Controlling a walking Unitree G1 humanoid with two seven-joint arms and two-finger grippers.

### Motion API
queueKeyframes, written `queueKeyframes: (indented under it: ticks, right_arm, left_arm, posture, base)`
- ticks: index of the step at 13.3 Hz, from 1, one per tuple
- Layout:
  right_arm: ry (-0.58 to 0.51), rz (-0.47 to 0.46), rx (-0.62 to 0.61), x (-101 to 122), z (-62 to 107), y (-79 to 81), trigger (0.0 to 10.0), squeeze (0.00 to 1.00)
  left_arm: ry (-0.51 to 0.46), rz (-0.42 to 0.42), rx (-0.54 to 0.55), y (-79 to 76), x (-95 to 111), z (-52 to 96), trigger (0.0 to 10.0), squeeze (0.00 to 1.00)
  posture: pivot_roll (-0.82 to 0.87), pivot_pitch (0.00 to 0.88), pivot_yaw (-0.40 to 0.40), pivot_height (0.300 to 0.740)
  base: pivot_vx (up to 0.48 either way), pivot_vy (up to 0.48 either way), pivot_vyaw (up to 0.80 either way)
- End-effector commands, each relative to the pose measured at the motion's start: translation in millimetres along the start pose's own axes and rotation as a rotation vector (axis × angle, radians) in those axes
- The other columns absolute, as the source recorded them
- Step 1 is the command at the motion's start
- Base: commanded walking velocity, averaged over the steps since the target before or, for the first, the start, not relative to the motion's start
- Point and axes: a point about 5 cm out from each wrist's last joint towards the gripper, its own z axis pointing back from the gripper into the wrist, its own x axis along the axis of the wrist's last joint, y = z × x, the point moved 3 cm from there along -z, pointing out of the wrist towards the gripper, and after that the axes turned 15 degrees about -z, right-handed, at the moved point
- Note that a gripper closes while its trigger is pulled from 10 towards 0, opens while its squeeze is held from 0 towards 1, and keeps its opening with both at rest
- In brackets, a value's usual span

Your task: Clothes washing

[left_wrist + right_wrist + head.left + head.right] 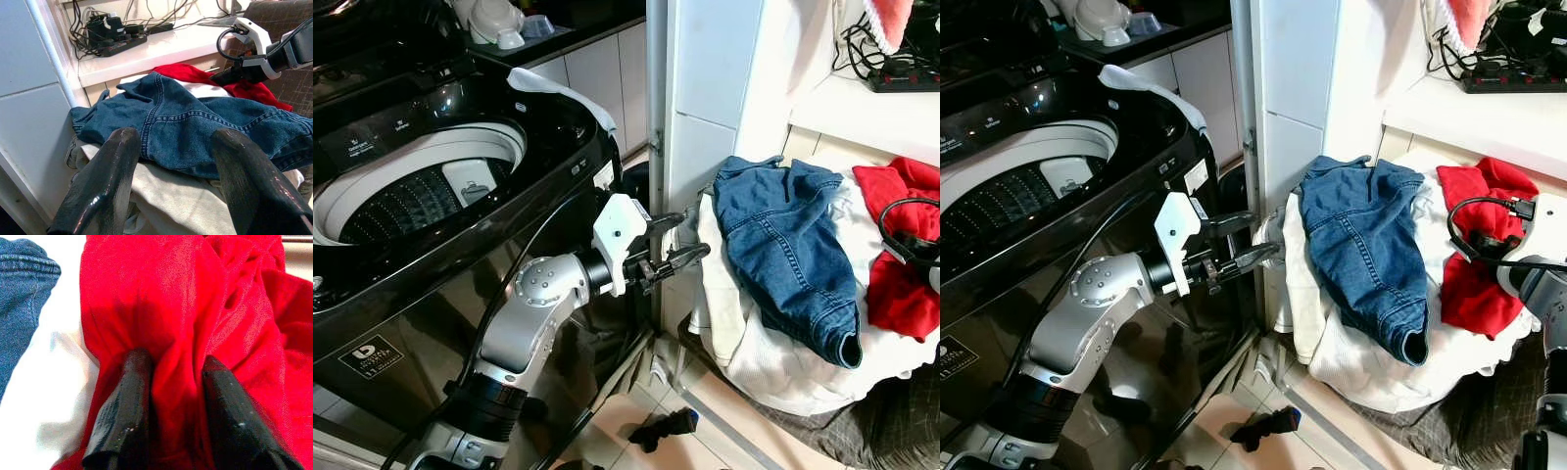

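A black top-loading washing machine (460, 245) stands on my left with its lid up and its drum (411, 201) showing. To the right, a pile of clothes holds blue jeans (783, 245) on top of white garments (764, 362), with a red garment (901, 284) beside them. My left gripper (693, 235) is open, in the air between the washer and the pile, close to the jeans' near edge (161, 117). My right gripper (176, 362) presses down into the red garment (166, 293) with its fingers apart and a ridge of red cloth between them.
A white pillar (705, 98) rises just behind the left gripper. A white shelf with a power strip (901, 73) and cables is behind the pile. A white cloth (558, 90) lies on the washer's back corner. A small black object (666, 428) lies on the tiled floor.
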Motion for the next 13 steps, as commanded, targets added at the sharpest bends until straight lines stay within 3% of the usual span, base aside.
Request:
queueKeyframes:
  ticks: [1, 5, 7, 9, 10, 11, 12, 13]
  right_arm:
    - [-0.004, -0.023, 0.019, 4, 0.4, 4.4, 0.0, 0.0]
    - [-0.047, -0.061, -0.008, 17, 8.3, -3.4, 0.0, 0.0]
    - [-0.154, -0.071, -0.03, 48, 21.0, -8.7, 0.0, 0.0]
    - [-0.247, -0.071, 0.02, 78, 33.3, 2.2, 0.0, 0.0]
    - [-0.327, -0.061, 0.067, 103, 44.2, 15.5, 0.0, 0.0]
    - [-0.353, -0.057, 0.085, 112, 48.4, 20.5, 0.0, 0.0]
    - [-0.422, -0.007, 0.101, 137, 62.5, 34.2, 0.0, 0.0]
    - [-0.463, 0.019, 0.107, 149, 69.8, 40.8, 0.0, 0.0]
  left_arm:
    - [0.027, -0.005, 0.018, 2.7, -6, 4.2, 10.0, 0.0]
    - [0.025, -0.008, 0.026, 3.9, -6, 4.3, 10.0, 0.0]
    - [0.024, -0.012, 0.038, 5.7, -5, 5.2, 10.0, 0.0]
    - [0.02, -0.015, 0.054, 9.2, -4, 5.8, 10.0, 0.0]
    - [0.019, -0.014, 0.081, 14.4, -3, 5.9, 10.0, 0.0]
    - [0.019, -0.018, 0.091, 16.4, -3, 5.9, 10.0, 0.0]
    - [0.013, -0.022, 0.128, 23.8, 0, 5.9, 10.0, 0.0]
    - [0.009, -0.024, 0.139, 26.6, 2, 5.8, 10.0, 0.0]
  posture:
    - [-0.1, 0.0, 0.092, 0.74]
    - [-0.1, 0.0, 0.085, 0.74]
    - [-0.1, 0.0, 0.085, 0.74]
    - [-0.1, 0.0, 0.086, 0.74]
    - [-0.1, 0.0, 0.087, 0.74]
    - [-0.1, 0.0, 0.087, 0.74]
    - [-0.1, 0.0, 0.084, 0.74]
    - [-0.1, 0.0, 0.083, 0.74]
  base:
    - [0.0, 0.0, 0.0]
    - [0.0, 0.0, 0.0]
    - [0.0, 0.0, 0.0]
    - [0.0, 0.0, 0.0]
    - [0.0, 0.0, 0.0]
    - [0.0, 0.0, 0.0]
    - [0.0, 0.0, 0.0]
    - [0.0, 0.0, 0.0]
